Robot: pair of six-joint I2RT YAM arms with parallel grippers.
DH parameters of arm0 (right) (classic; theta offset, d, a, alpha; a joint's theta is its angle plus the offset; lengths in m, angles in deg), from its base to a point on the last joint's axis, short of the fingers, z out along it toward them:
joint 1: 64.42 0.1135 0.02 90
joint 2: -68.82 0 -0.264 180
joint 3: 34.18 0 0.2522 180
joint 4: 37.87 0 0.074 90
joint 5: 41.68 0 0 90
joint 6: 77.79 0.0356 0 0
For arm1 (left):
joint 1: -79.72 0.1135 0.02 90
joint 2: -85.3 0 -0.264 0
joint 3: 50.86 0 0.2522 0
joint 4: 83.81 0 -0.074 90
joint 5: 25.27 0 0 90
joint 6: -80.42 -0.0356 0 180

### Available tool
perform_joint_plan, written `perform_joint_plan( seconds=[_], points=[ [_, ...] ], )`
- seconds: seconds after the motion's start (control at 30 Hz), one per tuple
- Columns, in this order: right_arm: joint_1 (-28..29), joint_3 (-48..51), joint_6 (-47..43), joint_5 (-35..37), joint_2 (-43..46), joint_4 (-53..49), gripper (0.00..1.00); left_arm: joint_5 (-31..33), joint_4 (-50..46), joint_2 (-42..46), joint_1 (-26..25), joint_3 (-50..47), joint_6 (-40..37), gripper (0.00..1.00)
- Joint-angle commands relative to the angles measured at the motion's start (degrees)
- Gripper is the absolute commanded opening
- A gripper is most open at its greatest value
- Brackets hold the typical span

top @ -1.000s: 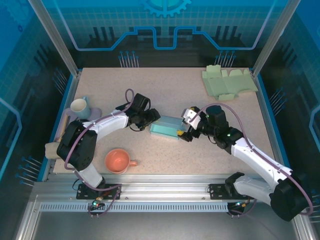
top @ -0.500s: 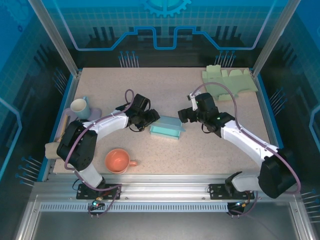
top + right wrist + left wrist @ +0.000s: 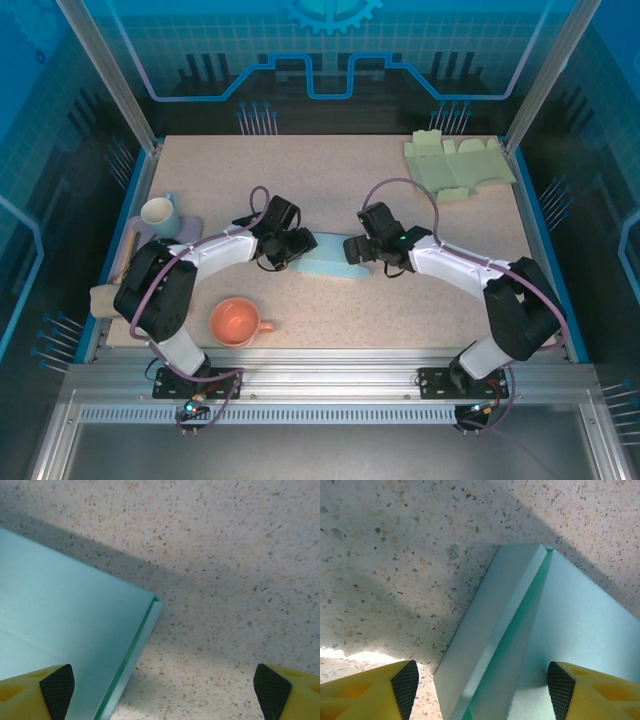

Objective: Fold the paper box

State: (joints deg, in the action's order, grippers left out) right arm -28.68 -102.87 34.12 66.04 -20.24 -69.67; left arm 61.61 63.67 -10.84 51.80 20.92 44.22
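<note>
teal paper box [image 3: 335, 258] lies at the middle of the speckled surface [image 3: 330, 180], low and flat-looking, between the two arms; left end effector [image 3: 298, 245] is at the box's left end, right end effector [image 3: 358, 248] at its right end, both low over it; left wrist view: yellow fingers [image 3: 402, 682] with black pads stand apart, one over bare surface just beside the box edge, the other over the box top; a narrow sloped panel runs along the edge between them, a darker green crease beside it; not clamped on anything; cannot tell if the pads touch the paper; right wrist view: jaws wide apart, one finger [image 3: 56, 686] over the box top, the other over bare surface; box corner sits between them with a thin green edge showing; nothing held; stack of pale green flat box blanks [image 3: 458, 165] at the far right corner, well apart from the teal box; salmon cup [image 3: 236, 321] near the front left; white mug [image 3: 158, 212] at the left edge
</note>
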Motion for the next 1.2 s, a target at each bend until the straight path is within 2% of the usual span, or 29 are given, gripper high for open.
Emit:
perform_joint_plan(
  seconds=[0.0,0.13,0.5,0.63,0.8,1.17],
  points=[
    [2.00,-1.01,3.48,4.57,-0.57,-2.22,0.95,2.29,-2.08,1.24,-0.34,-0.54,-1.84,0.72],
    [3.51,0.36,4.25,8.54,0.55,-2.69,0.95,5.10,-2.89,3.36,-0.40,-1.43,-2.64,0.75],
    [3.85,1.40,3.56,4.80,-2.55,-1.88,0.96,9.72,-5.67,8.74,-0.57,-2.10,-4.39,0.78],
    [4.59,2.77,4.09,5.07,-2.64,0.40,0.96,11.56,-8.34,9.85,-3.54,-0.20,-3.43,0.80],
    [4.69,4.21,4.71,5.51,-2.69,1.98,0.96,12.02,-12.78,6.14,-6.74,4.65,-0.90,0.84],
    [4.65,4.22,5.29,4.06,-3.34,2.48,0.96,8.84,-12.96,-3.73,-6.88,9.45,-0.49,0.87]
  ],
)
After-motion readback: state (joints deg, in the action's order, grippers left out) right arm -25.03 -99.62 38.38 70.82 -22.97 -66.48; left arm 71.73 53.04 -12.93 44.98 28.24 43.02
